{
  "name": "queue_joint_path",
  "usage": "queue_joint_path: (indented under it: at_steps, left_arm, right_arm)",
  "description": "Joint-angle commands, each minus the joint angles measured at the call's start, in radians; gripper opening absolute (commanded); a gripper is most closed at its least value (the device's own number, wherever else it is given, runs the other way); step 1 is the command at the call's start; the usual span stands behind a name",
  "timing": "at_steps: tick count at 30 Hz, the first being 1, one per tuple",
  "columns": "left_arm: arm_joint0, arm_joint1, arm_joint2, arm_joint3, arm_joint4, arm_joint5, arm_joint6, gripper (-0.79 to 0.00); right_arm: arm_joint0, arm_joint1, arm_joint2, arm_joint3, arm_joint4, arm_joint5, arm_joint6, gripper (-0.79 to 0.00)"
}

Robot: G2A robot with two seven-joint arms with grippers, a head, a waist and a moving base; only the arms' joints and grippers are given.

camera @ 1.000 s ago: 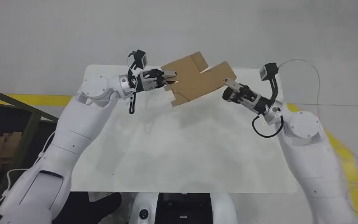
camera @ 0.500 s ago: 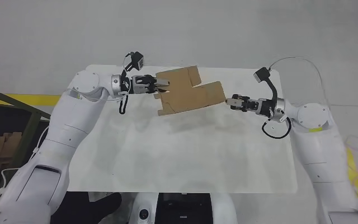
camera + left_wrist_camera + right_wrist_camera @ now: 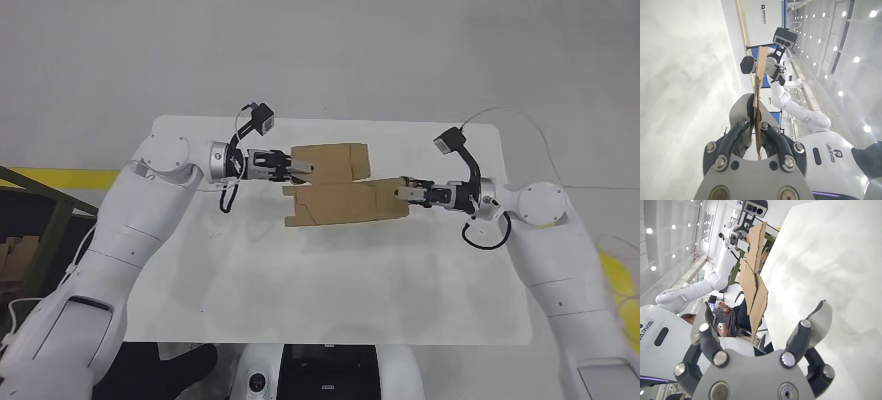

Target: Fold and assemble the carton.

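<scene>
The arms (image 3: 128, 228) are smooth white shells with dark joint bands, and black cables (image 3: 466, 236) loop at the wrists. Grey metal jaws carry black links and silver screws (image 3: 788, 357), beside a black wrist camera (image 3: 262, 117).

Carton (image 3: 335, 190) = matt brown corrugated cardboard w/ rough, frayed edges; table (image 3: 350, 300) smooth matt white, faint grey smudges; left gripper (image 3: 753, 106) & right gripper (image 3: 762, 308): matt grey fingers (image 3: 824, 313), black rubbery-looking links (image 3: 800, 332), shiny metal screws (image 3: 787, 358).
</scene>
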Motion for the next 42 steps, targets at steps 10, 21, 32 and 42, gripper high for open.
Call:
queue_joint_path:
  at_steps: [10, 21, 32, 42]
  left_arm:
    - [-0.005, -0.009, 0.008, 0.004, 0.003, 0.002, 0.015, -0.785]
    - [-0.009, -0.014, 0.010, 0.002, 0.028, -0.001, 0.028, -0.785]
    - [-0.006, -0.017, 0.003, -0.001, 0.033, 0.000, 0.031, -0.785]
    - [0.001, -0.017, -0.009, -0.008, 0.039, 0.001, 0.033, -0.785]
  right_arm:
    - [0.025, -0.015, -0.070, 0.016, 0.043, 0.005, 0.008, -0.006]
    - [0.044, -0.022, -0.103, 0.027, 0.062, -0.008, 0.018, -0.246]
    - [0.051, -0.022, -0.117, 0.037, 0.050, 0.001, 0.009, -0.477]
    - [0.056, -0.022, -0.126, 0.047, 0.048, 0.017, 0.008, -0.748]
